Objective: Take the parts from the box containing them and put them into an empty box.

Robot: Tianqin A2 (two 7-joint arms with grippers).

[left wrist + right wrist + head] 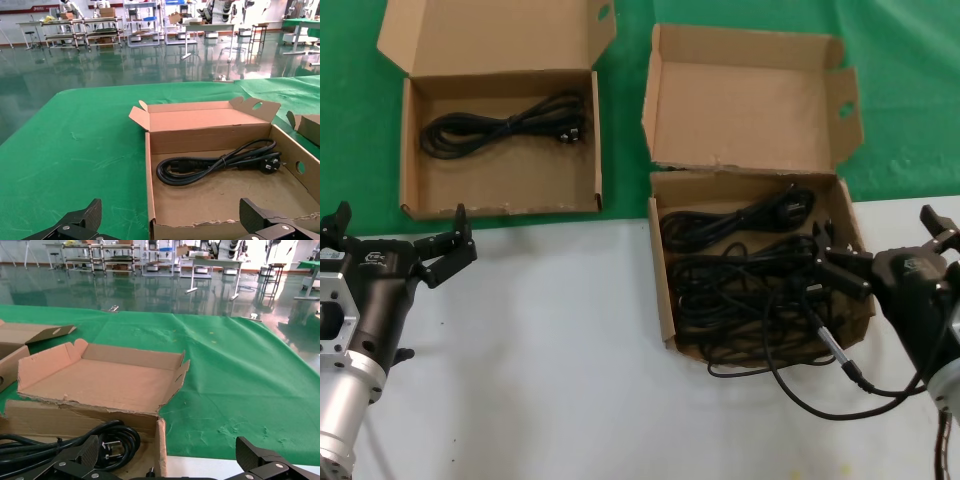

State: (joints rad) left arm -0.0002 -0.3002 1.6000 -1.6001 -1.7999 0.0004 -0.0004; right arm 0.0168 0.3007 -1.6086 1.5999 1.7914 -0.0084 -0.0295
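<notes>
Both end effectors, left [398, 250] and right [880, 262], hover spread.

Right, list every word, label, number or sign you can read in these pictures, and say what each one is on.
None can be read.
Left gripper: a small pale logo on its body, too small to read.
Right gripper: a like mark on its body, also too small to read.
Both cardboard boxes, the left box and the right box: plain, no print visible.
</notes>
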